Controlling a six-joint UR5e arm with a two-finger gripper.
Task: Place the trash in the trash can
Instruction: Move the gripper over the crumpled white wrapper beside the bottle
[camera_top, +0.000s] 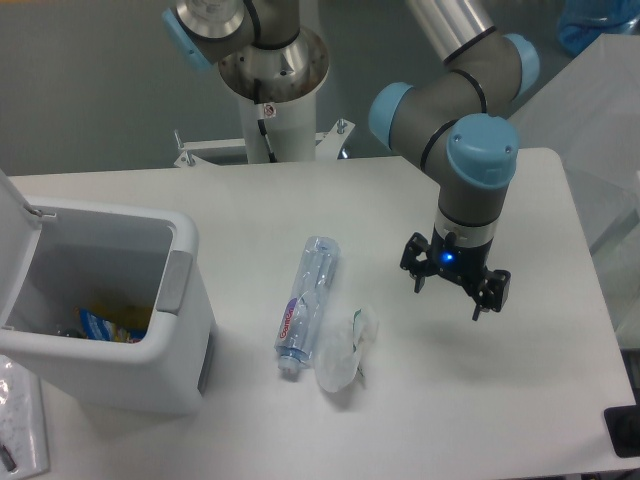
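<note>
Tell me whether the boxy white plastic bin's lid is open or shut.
Open. The boxy white plastic bin has its lid flipped up at the left, exposing colourful litter inside.

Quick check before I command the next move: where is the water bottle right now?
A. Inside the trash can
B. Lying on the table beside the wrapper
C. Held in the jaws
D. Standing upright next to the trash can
B. The water bottle lies flat on the table with the wrapper right beside it, while the gripper hangs apart from both with its jaws spread and empty.

Single fixed camera looks down across table (300, 210).
</note>
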